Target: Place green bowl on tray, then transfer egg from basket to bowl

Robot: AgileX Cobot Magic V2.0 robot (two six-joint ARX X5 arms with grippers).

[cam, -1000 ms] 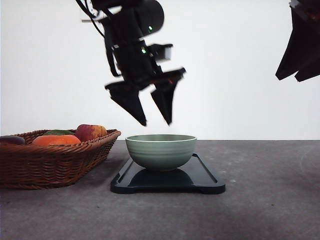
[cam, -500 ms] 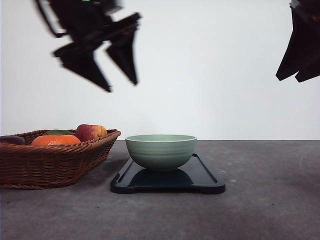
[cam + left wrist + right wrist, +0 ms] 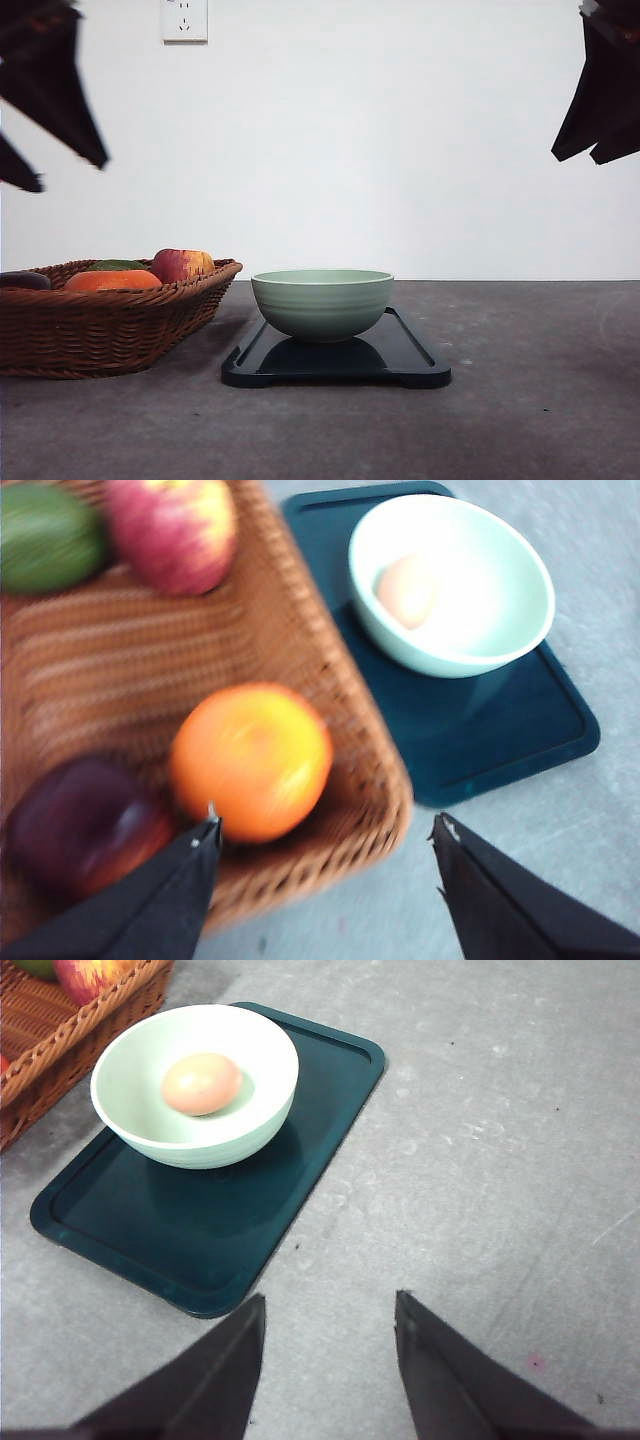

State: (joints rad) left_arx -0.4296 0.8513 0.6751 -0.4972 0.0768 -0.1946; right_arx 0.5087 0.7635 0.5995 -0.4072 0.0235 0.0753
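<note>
Egg (image 3: 201, 1083): lying in the green bowl (image 3: 321, 302)
Bowl: on the tray (image 3: 400, 350), beside the basket (image 3: 105, 325)
Left gripper (image 3: 325, 835): spread, empty
Right gripper (image 3: 330, 1310): spread, empty

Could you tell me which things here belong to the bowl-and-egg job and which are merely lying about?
Belonging to the job:
green bowl, standing on the tray
tray
egg, lying in the bowl
basket

Merely lying about, all in the basket:
apple
orange tangerine
green fruit
dark purple fruit

Egg (image 3: 407, 590) inside green bowl (image 3: 470, 630) on tray (image 3: 500, 730)
</note>
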